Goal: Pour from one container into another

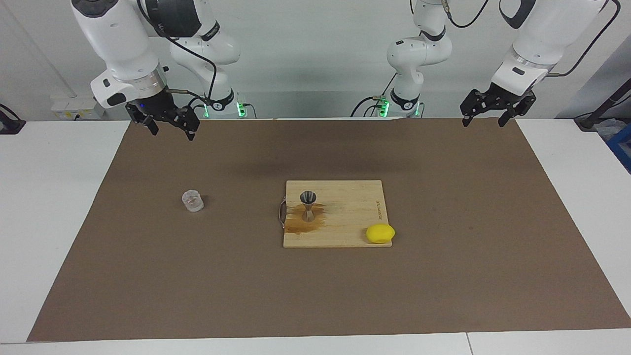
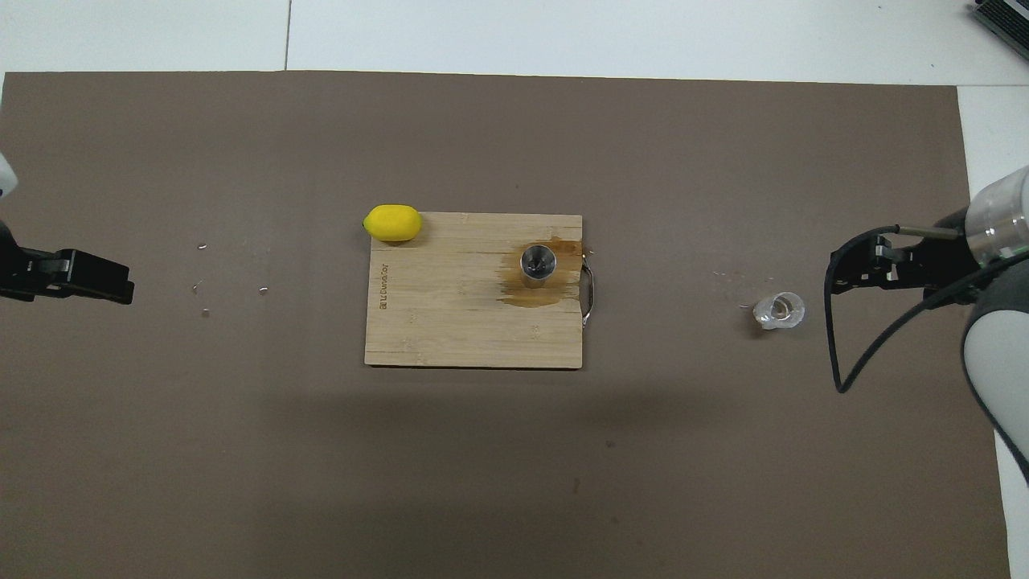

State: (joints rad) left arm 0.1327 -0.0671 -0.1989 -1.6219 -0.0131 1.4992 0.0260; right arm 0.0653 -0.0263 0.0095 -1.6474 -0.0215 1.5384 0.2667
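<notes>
While 2 grippers hang raised, tumbler on open mat, jigger near board edge

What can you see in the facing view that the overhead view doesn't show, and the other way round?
Only the facing view shows both arms' bases and the jigger's hourglass waist. Only the overhead view looks down into the jigger's bowl and shows small crumbs on the mat near the left gripper. Both show the glass tumbler toward the right arm's end, the stained cutting board, the yellow lump, and the right gripper holding nothing.

Bright, even light from above; soft shadows fall on the brown mat; both views sharp.
</notes>
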